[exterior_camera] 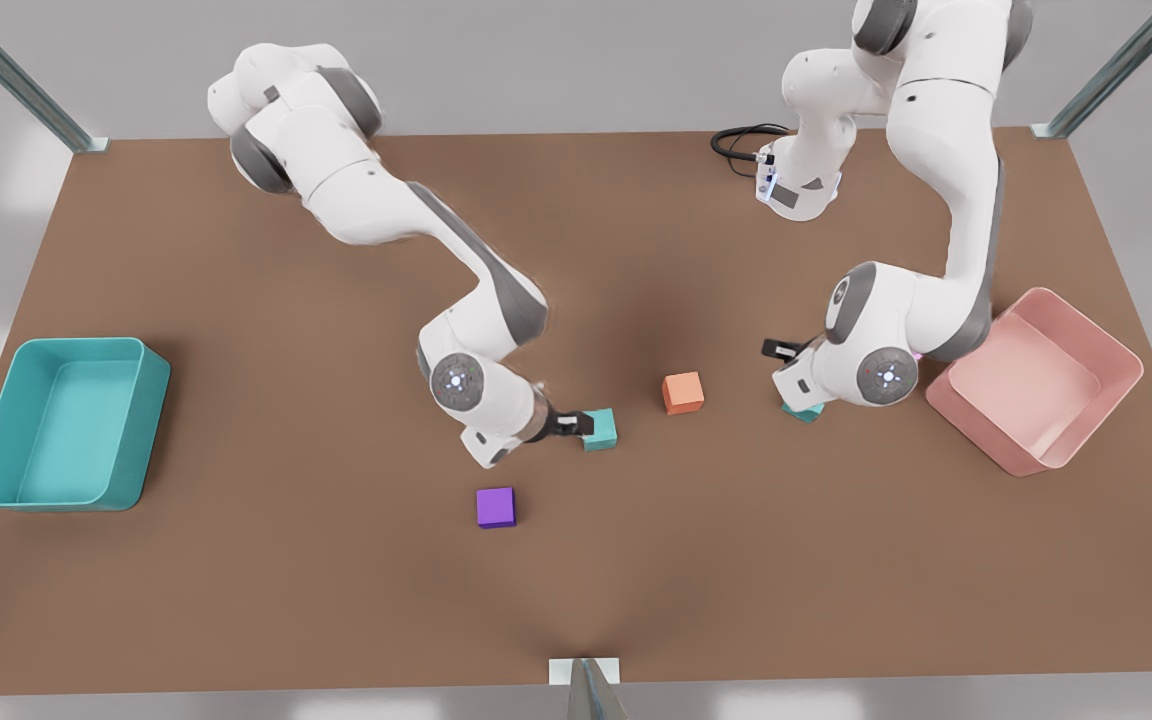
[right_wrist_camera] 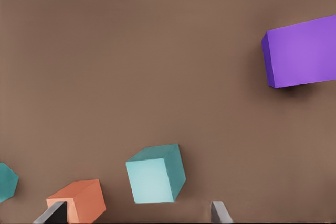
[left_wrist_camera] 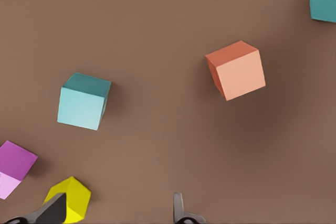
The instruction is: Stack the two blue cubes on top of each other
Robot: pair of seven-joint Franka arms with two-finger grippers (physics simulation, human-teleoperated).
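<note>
Two grippers spread wide, empty, right gripper (exterior_camera: 576, 422) at centre blue cube (exterior_camera: 600, 430), left gripper (left_wrist_camera: 119, 205) by right-hand blue cube (exterior_camera: 802, 411), yellow cube (left_wrist_camera: 73, 196) lower left in left wrist view.

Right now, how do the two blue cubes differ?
The first blue cube sits in plain sight just off the open right gripper. The second blue cube is mostly hidden under the left arm in the front view. The first is nearer the purple cube, the second nearer the pink bin. Both are the same size, lie flat and are unstacked, either side of the orange cube.
</note>
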